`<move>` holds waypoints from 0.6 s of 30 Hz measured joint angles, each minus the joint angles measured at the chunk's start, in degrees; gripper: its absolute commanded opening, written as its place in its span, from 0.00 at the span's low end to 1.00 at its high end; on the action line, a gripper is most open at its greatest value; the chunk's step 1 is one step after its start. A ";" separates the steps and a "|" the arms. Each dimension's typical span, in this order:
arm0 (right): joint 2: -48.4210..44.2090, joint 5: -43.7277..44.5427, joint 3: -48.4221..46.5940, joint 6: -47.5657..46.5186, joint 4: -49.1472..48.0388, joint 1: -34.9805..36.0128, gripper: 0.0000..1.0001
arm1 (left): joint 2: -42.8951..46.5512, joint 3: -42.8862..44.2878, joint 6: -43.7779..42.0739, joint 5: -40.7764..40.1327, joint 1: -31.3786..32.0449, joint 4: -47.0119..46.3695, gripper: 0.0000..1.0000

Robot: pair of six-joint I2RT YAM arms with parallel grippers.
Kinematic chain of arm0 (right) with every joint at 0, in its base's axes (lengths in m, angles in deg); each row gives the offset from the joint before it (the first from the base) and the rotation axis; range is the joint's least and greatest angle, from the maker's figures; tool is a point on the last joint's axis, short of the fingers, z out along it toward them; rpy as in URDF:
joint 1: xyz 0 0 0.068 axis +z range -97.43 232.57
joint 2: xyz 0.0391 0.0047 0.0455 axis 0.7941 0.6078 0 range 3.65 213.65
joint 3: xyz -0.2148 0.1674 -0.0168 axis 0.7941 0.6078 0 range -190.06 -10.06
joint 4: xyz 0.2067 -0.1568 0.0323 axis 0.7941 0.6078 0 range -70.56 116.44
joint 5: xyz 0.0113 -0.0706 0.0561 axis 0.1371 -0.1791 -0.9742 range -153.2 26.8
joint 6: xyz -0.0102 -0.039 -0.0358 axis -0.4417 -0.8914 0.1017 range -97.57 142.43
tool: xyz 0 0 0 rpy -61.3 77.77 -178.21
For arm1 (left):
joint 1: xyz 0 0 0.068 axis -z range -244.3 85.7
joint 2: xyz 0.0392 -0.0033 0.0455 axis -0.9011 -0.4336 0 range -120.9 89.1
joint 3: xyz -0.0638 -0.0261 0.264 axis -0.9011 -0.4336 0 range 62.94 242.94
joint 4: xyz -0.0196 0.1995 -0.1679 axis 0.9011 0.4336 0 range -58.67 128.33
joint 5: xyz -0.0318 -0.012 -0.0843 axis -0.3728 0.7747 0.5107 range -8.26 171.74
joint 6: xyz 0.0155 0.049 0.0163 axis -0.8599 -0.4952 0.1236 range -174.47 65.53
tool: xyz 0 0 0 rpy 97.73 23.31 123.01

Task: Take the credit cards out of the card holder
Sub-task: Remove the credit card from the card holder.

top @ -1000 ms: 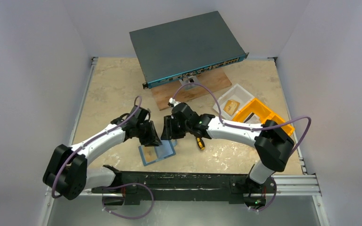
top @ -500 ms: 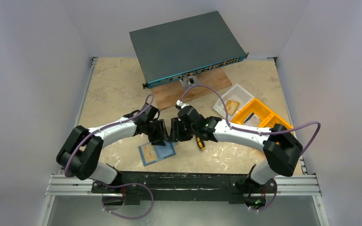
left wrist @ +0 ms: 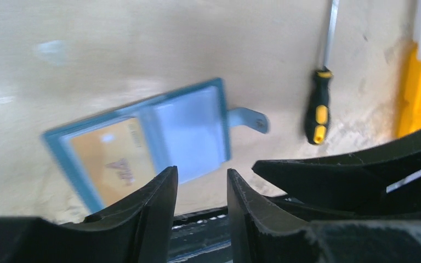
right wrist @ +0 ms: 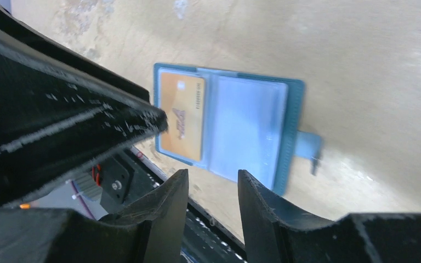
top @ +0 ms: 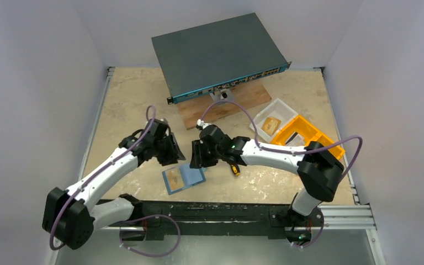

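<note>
The card holder (top: pixel 183 178) lies open and flat near the table's front edge, a teal-blue wallet with a strap tab on one side. An orange credit card (top: pixel 172 178) sits in its left pocket; the right pocket shows only pale blue. My left gripper (top: pixel 171 157) hovers just behind its left half, open and holding nothing. My right gripper (top: pixel 196 160) hovers behind its right half, also open and holding nothing. The left wrist view shows the holder (left wrist: pixel 142 145) and card (left wrist: pixel 112 161) beyond my gripper (left wrist: pixel 200 172). The right wrist view shows the holder (right wrist: pixel 235 129) and card (right wrist: pixel 182 112) past my gripper (right wrist: pixel 212 174).
A black-and-yellow screwdriver (top: pixel 234 167) lies just right of the right gripper. A yellow bin (top: pixel 309 135) and a clear tray (top: pixel 273 118) stand at the right. The dark network switch (top: pixel 218 55) rests on a wooden board (top: pixel 226 105) at the back.
My left gripper swung in toward the right one, then drew back to the left, and its jaws opened wider. The right gripper shifted slightly. The card holder stayed where it was.
</note>
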 measured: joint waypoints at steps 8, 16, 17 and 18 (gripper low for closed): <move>10.86 -6.67 -4.87 0.68 -5.62 3.02 0.38 | 10.64 -8.92 1.86 -4.76 -8.92 7.63 0.31; 17.33 -9.66 -6.58 1.25 -8.00 3.28 0.37 | 9.62 -13.33 4.44 -4.76 -10.34 7.41 0.26; 17.68 -9.79 -6.73 1.33 -8.28 3.28 0.37 | 9.16 -13.84 4.61 -4.57 -10.36 6.88 0.25; 17.99 -9.88 -6.84 1.42 -8.57 3.28 0.37 | 8.50 -14.45 4.87 -4.37 -10.36 6.29 0.24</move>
